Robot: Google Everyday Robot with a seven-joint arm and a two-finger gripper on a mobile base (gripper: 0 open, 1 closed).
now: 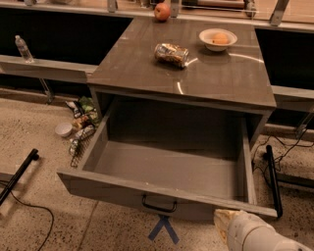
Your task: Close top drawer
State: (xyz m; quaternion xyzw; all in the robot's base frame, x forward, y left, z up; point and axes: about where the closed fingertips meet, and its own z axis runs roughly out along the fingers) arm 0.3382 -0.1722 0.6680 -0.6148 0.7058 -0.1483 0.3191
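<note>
The top drawer is a wide, deep grey drawer pulled far out of the grey cabinet. It is empty inside. Its flat front faces me and carries a small black bail handle at its middle. My gripper is at the bottom right of the camera view, on a white arm. It sits just in front of and below the right end of the drawer front, close to or touching it. The lower drawers are hidden.
On the cabinet top lie a crumpled can and a white bowl with an orange; an apple sits at the back. Trash and a cup lie left of the cabinet. Blue tape cross marks the floor. Black cables right.
</note>
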